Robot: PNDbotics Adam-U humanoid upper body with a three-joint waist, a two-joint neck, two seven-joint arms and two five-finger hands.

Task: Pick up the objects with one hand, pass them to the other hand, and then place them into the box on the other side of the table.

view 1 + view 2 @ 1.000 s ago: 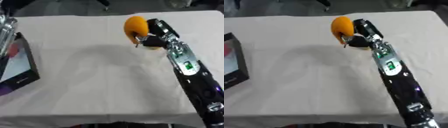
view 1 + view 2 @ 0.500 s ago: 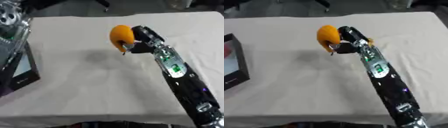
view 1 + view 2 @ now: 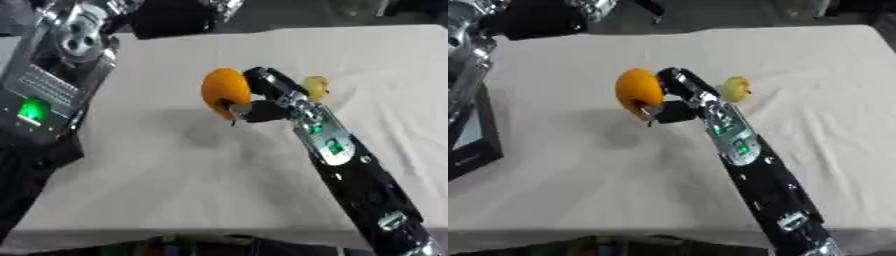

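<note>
Right hand (image 3: 262, 102) pinches one orange fruit (image 3: 224, 92), long axis near upright, raised above the table (image 3: 157, 165); one yellow-green fruit (image 3: 736, 88) lies behind.

I see through two head-mounted eyes, both looking steeply down on the table (image 3: 385, 65) from close above. They share its white middle; my right eye sits slightly rightward.

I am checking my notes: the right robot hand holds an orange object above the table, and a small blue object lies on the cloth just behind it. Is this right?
Not quite: the small object is yellow-green, not blue, as the right eye view shows. The right robot hand does hold the orange object above the table.
</note>
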